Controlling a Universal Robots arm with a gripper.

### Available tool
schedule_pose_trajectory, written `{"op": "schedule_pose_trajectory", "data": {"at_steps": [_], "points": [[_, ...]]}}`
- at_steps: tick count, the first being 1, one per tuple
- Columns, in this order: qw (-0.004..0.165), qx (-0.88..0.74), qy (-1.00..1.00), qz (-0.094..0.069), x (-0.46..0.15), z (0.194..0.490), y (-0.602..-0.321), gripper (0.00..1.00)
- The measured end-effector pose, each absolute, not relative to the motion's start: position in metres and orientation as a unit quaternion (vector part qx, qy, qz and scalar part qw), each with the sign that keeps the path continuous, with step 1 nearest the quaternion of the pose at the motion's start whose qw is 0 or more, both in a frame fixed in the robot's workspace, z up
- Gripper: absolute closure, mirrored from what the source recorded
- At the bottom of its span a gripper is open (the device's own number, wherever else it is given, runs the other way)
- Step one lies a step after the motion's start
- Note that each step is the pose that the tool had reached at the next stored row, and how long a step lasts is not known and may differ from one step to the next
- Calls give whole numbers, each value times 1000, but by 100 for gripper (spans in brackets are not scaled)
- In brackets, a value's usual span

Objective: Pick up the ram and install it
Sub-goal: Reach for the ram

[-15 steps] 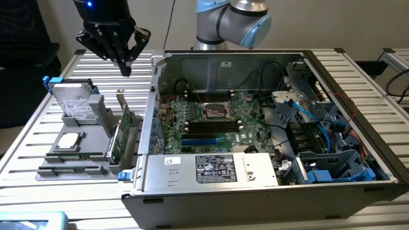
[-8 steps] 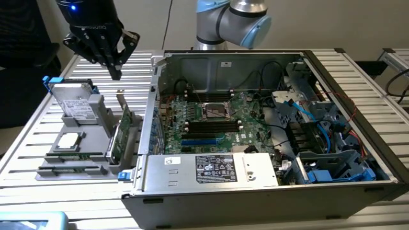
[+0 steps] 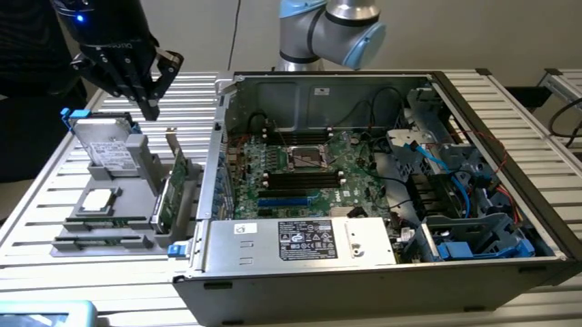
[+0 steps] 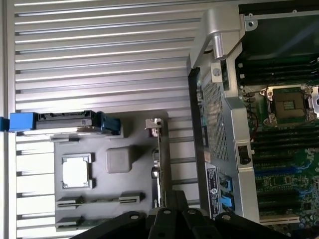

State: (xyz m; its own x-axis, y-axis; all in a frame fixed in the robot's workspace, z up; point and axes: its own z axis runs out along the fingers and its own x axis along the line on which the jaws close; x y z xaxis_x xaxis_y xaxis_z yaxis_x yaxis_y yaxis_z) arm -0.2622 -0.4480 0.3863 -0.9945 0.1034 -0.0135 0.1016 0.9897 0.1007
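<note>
Two ram sticks stand on their long edges in slots at the near end of a grey parts holder (image 3: 136, 167); they are thin green strips, one (image 3: 102, 223) just behind the other (image 3: 100, 240). In the wrist view they appear as the ram (image 4: 99, 199) and a second stick (image 4: 79, 222). My gripper (image 3: 147, 109) hangs above the holder's far end, over the table, shut with nothing in it. In the wrist view my gripper (image 4: 172, 209) has its dark fingers drawn together over the edge of the upright green expansion card (image 4: 159, 164). The black memory slots (image 3: 300, 178) sit on the motherboard in the open case.
The holder also carries a hard drive (image 3: 108, 146) with blue tabs, a CPU (image 3: 97, 199) and the standing expansion card (image 3: 174, 187). The open computer case (image 3: 364, 272) takes up the exterior view's right, its metal wall (image 3: 214, 150) beside the holder. A slatted table (image 3: 54, 204) lies underneath.
</note>
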Motion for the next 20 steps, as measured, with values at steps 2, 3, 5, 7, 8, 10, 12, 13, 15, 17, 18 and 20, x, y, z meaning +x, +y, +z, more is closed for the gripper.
{"op": "schedule_pose_trajectory", "data": {"at_steps": [2, 3, 5, 7, 8, 10, 12, 13, 15, 17, 18, 20], "points": [[9, 51, 997, 51, -266, 386, -452, 89], [9, 51, 997, 51, -267, 386, -454, 89], [9, 51, 997, 51, -270, 385, -458, 89], [9, 51, 997, 51, -275, 383, -460, 89], [9, 51, 997, 51, -278, 381, -461, 89], [9, 51, 997, 51, -285, 379, -461, 89], [9, 51, 997, 51, -292, 376, -461, 89], [9, 51, 997, 51, -295, 375, -461, 89], [9, 51, 997, 51, -302, 373, -463, 89], [9, 51, 997, 52, -306, 371, -466, 89], [9, 51, 997, 52, -309, 371, -468, 89], [9, 51, 997, 52, -314, 369, -471, 89]]}}
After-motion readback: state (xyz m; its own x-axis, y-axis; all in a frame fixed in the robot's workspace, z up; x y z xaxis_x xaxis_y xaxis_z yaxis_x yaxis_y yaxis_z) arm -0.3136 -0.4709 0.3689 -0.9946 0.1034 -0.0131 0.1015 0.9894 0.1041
